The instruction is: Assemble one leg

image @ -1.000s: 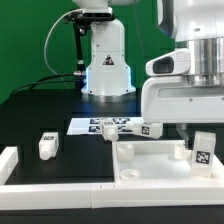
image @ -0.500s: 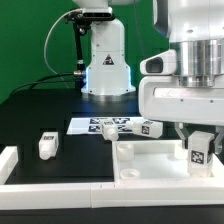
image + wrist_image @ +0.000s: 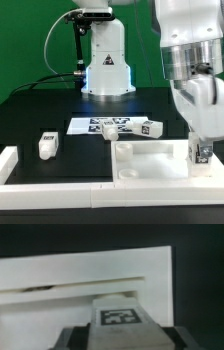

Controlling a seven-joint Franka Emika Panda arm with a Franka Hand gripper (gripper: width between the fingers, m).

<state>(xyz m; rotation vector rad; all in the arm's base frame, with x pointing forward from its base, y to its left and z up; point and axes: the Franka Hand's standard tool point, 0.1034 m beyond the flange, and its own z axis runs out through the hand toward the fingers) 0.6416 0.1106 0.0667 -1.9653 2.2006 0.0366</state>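
At the exterior view's right, the hand point(image 3: 203, 153) is clamped on the leg point(image 3: 202, 152), long axis upright, directly over the white tray part's point(image 3: 150, 160) corner.

Exterior view bright, evenly lit; arm point(image 3: 190, 70) nearest camera soft, blurred. Wrist view dimmer, grainy, blurred; dark shadow band beside tabletop point(image 3: 80, 274).

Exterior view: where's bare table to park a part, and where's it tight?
Free: the dark table between the lone leg and the robot base, plus the strip in front of that leg up to the white rail. Crowded: around the marker board and the tabletop, where the gripper holds a leg at its corner on the view's right.
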